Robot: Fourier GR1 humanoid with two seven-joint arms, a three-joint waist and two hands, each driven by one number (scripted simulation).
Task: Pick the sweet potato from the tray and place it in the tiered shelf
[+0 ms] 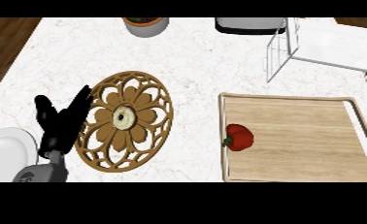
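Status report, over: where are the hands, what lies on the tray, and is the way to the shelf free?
Left hand open, resting by trivet. Right hand not visible. Red pepper on tray, no sweet potato seen. Nothing between tray and shelf.

One head view looks steeply down onto the counter [193, 68].

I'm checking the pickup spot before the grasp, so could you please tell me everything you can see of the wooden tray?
The wooden tray is a light, rectangular board with visible grain and a thin raised rim. It lies flat on the white marbled counter, at the right of the view, its right side running past the picture's edge. A single red vegetable with a green stem, looking more like a pepper than a sweet potato, rests near its left rim. Nothing else touches it; no hand is near.
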